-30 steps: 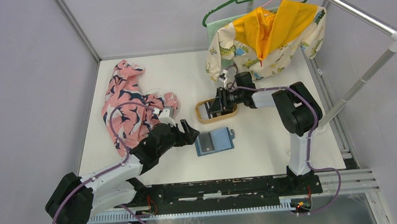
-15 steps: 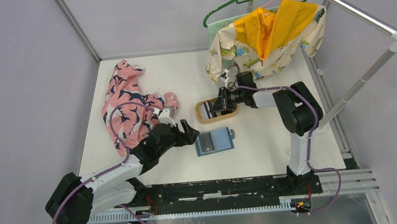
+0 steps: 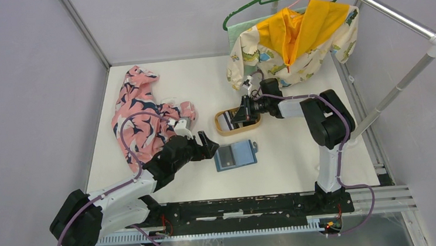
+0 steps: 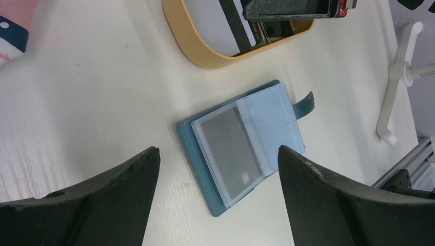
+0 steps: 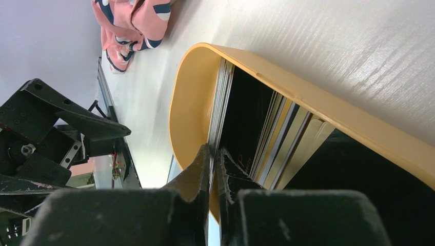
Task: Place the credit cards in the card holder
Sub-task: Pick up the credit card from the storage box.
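Note:
The teal card holder (image 3: pixel 236 154) lies open on the table, and the left wrist view (image 4: pixel 205 169) shows a grey card (image 4: pixel 228 148) in its clear pocket. My left gripper (image 3: pixel 208 144) is open and empty just left of it, and its fingers frame the holder from above in the left wrist view (image 4: pixel 218 150). My right gripper (image 3: pixel 239 114) reaches into the tan oval tray (image 3: pixel 222 128). In the right wrist view its jaws (image 5: pixel 214 149) are shut at the pale edges of thin white-grey cards (image 5: pixel 218 102). Several more credit cards (image 5: pixel 277 133) stand stacked in the tray.
A pink patterned garment (image 3: pixel 141 114) lies at the left. A yellow and cream garment (image 3: pixel 291 41) hangs on a green hanger at the back right. A metal rail (image 3: pixel 383 10) and its white post run along the right side.
My right wrist has shifted very slightly over the tray. The left arm and the card holder have not moved.

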You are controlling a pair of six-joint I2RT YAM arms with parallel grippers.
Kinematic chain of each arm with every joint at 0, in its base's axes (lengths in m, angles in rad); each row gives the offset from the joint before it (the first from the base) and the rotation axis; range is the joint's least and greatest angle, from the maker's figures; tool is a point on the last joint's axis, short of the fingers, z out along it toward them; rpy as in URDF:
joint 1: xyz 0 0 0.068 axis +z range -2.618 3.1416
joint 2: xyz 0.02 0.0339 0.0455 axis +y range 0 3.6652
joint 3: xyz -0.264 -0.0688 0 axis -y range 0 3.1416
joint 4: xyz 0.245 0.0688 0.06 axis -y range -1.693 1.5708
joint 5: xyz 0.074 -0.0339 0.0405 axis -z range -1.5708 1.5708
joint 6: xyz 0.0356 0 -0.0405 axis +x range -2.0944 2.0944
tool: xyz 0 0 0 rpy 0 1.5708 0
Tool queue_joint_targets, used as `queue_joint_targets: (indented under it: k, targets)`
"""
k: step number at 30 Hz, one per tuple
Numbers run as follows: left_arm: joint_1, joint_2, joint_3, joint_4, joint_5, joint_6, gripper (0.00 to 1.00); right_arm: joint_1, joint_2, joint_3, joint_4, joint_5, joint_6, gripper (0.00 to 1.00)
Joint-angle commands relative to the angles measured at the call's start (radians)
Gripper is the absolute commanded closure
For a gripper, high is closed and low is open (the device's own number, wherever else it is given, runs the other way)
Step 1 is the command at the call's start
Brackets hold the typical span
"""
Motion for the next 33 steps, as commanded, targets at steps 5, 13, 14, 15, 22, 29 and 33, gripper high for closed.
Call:
queue_joint_targets:
  k: [5, 13, 14, 15, 22, 29, 33]
  targets:
    - [0.003, -0.014, 0.026, 0.018, -0.012, 0.006, 0.10, -0.015, -0.041, -0.004, -0.010, 0.023, -0.045, 0.90]
    - [0.003, -0.023, 0.017, 0.017, -0.013, 0.003, 0.10, -0.015, -0.021, -0.001, -0.026, 0.026, -0.056, 0.84]
    - [0.003, -0.022, 0.017, 0.016, -0.014, 0.003, 0.10, -0.015, -0.020, -0.001, -0.025, 0.025, -0.054, 0.83]
    - [0.002, -0.022, 0.017, 0.017, -0.013, 0.003, 0.10, -0.016, -0.019, 0.000, -0.025, 0.025, -0.054, 0.83]
    - [0.003, -0.025, 0.017, 0.016, -0.013, 0.002, 0.10, -0.019, -0.022, -0.002, -0.021, 0.017, -0.051, 0.81]
    - [0.003, -0.025, 0.017, 0.017, -0.012, 0.000, 0.10, -0.022, -0.023, -0.005, -0.017, 0.016, -0.048, 0.79]
    - [0.003, -0.025, 0.017, 0.017, -0.013, 0.000, 0.10, -0.023, -0.022, -0.005, -0.017, 0.016, -0.047, 0.80]
